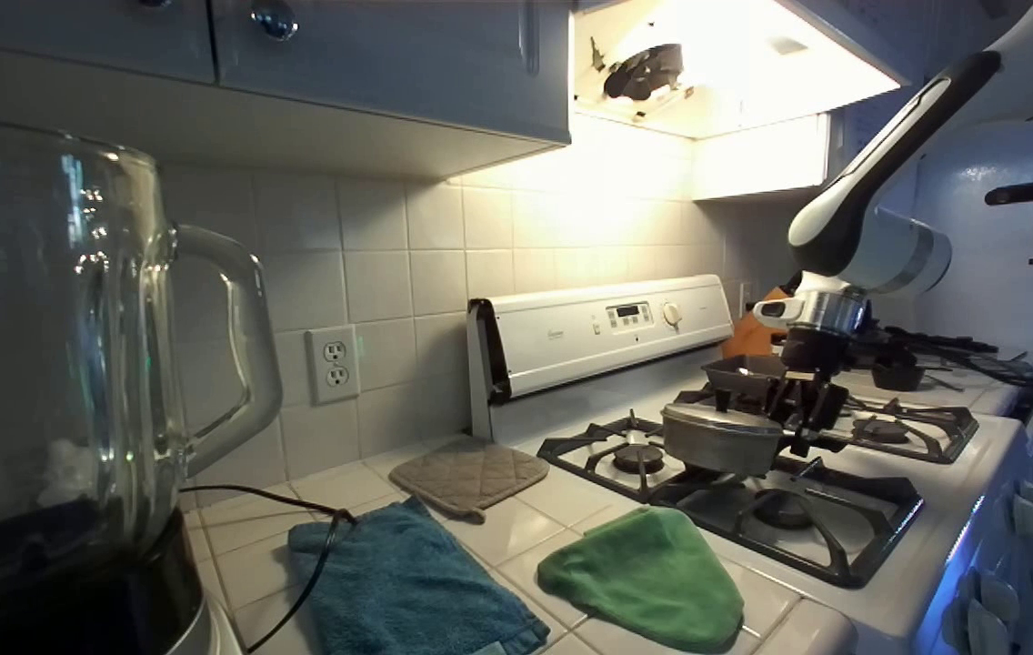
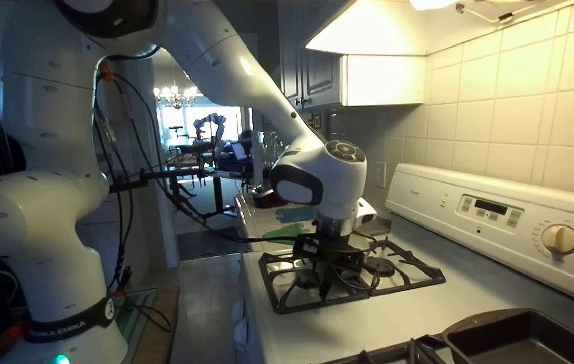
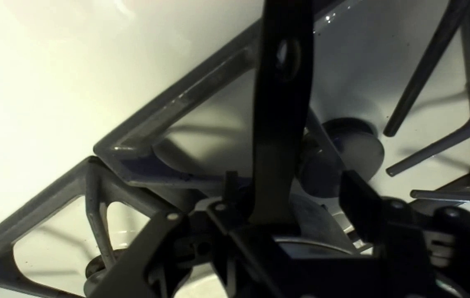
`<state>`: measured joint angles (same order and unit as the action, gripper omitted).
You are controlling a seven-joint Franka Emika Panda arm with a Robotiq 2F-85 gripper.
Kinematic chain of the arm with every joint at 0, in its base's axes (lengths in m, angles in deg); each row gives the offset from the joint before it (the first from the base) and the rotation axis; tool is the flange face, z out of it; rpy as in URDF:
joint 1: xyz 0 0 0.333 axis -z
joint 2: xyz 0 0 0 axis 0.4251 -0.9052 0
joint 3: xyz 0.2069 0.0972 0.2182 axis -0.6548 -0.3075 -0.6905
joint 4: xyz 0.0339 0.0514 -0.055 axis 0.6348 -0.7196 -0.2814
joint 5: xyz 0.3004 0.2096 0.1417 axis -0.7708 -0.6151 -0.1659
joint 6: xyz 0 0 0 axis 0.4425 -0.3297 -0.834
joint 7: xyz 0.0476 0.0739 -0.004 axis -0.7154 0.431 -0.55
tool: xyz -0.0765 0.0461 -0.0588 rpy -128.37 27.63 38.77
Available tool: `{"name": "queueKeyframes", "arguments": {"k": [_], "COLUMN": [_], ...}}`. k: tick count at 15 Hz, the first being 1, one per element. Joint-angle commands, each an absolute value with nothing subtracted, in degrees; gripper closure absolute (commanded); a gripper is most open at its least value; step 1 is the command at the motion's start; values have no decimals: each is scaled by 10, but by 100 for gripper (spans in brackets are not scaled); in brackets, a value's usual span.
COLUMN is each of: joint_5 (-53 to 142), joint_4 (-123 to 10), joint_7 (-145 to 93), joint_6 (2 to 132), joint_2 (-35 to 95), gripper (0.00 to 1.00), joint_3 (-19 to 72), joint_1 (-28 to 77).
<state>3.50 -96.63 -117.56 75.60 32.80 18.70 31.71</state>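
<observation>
The wrist view shows the tool [image 3: 293,188] released: jaws apart, the black handle [image 3: 279,111] between them, contact undetermined. In an exterior view the pot [image 1: 718,444] rests on the grate [image 1: 894,539]; the wrist view gives only part of it. In an exterior view the tool largely hides the pot, while the inside of the pan [image 2: 534,346] is visible.
</observation>
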Motion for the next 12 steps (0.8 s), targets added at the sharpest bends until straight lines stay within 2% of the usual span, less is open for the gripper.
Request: {"name": "queueKeyframes", "arguments": {"k": [1, 3, 4, 7, 8, 10, 12], "joint_5": [48, 46, 45, 42, 43, 43, 42], "joint_4": [-952, -948, -946, -938, -936, -934, -931], "joint_7": [-1136, -1123, -1116, -1091, -1085, -1078, -1072], "joint_6": [763, 764, 765, 767, 769, 771, 772], "joint_2": [311, 305, 302, 294, 292, 290, 287], "gripper": [19, 5, 2, 1, 25, 27, 40], "joint_3": [190, 188, 187, 185, 185, 183, 181], "joint_1": [310, 310, 310, 311, 311, 312, 314]}}
